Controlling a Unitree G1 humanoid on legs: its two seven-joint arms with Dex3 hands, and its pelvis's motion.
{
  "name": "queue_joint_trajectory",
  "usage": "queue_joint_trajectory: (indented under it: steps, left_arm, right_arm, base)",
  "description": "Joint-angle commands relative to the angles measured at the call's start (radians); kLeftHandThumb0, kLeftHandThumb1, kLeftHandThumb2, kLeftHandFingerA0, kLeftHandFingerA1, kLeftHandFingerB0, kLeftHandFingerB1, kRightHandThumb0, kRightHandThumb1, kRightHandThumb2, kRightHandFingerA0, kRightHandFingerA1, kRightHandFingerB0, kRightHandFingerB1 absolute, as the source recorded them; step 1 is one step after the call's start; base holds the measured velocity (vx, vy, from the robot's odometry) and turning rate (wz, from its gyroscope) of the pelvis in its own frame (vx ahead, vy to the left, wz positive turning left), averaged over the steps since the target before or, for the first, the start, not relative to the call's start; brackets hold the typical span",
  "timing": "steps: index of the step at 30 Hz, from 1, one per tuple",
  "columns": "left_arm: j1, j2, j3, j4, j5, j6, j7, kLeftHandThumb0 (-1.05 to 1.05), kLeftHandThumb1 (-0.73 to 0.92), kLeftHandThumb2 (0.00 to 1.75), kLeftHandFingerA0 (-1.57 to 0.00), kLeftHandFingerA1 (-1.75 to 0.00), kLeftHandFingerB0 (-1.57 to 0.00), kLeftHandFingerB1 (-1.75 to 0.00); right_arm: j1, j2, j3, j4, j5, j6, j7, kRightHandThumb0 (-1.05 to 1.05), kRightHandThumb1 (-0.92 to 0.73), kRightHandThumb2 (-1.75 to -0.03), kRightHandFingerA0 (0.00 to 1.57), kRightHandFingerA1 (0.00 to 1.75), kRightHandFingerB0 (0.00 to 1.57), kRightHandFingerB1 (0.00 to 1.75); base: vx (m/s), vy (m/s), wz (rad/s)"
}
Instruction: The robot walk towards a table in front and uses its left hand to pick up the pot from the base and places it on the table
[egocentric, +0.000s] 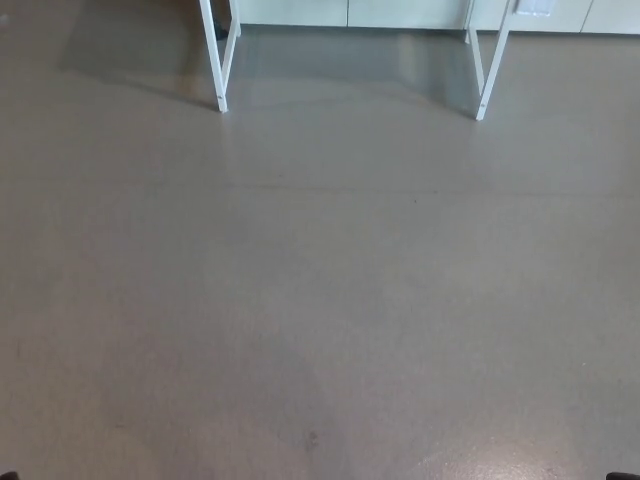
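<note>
Neither the pot nor its base shows in the head view. Only the lower parts of the table show at the top of the picture: a white left leg (214, 55) and a white right leg (490, 65). The tabletop is cut off above the frame. Neither of my hands is in view; tiny dark slivers sit at the bottom corners, too small to identify.
Grey-brown floor (320, 290) fills almost the whole view between me and the table legs. A pale wall base or cabinet fronts (400, 12) run along the top edge behind the legs. A faint shadow lies on the floor under the table.
</note>
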Motion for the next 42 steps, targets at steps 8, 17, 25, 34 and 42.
queue_joint_trajectory:
  steps: [8, 17, 25, 34, 42]
  left_arm:
    - [0.040, 0.002, -0.001, -0.013, -0.035, 0.021, -0.043, -0.20, 0.54, 0.56, -0.39, -0.38, -0.30, -0.32]
    - [0.051, 0.005, -0.008, -0.008, -0.037, 0.008, -0.062, -0.16, 0.33, 0.80, -0.30, -0.55, -0.15, -0.47]
    - [0.055, 0.008, -0.014, -0.026, -0.033, 0.026, -0.062, -0.14, 0.32, 0.80, -0.29, -0.55, -0.15, -0.47]
    - [0.059, 0.014, -0.017, -0.013, -0.032, 0.004, -0.075, -0.20, 0.48, 0.54, -0.37, -0.37, -0.28, -0.31]
    - [0.050, 0.021, -0.024, 0.012, -0.025, -0.010, -0.070, -0.21, 0.48, 0.54, -0.38, -0.36, -0.28, -0.31]
  right_arm:
    - [0.011, -0.005, -0.014, 0.042, 0.047, -0.083, 0.070, -0.65, -0.30, -0.61, 0.72, 0.89, 0.39, 0.70]
    - [0.014, -0.010, -0.002, 0.055, 0.036, -0.107, 0.063, -0.67, -0.21, -0.78, 0.69, 0.85, 0.40, 0.69]
    - [0.014, -0.011, 0.003, 0.054, 0.033, -0.111, 0.060, -0.67, -0.29, -0.63, 0.76, 0.88, 0.42, 0.71]
    - [0.007, -0.017, 0.016, 0.075, 0.026, -0.130, 0.062, -0.68, -0.23, -0.86, 0.78, 0.89, 0.42, 0.72]
    - [0.012, -0.019, 0.024, 0.079, 0.021, -0.146, 0.057, -0.68, -0.33, -0.62, 0.73, 0.86, 0.42, 0.70]
  base:
    - [0.00, 0.000, 0.00]
    - [0.00, 0.000, 0.00]
    - [-0.01, -0.006, 0.09]
    - [0.02, 0.174, -0.13]
    - [0.13, 0.315, -0.02]
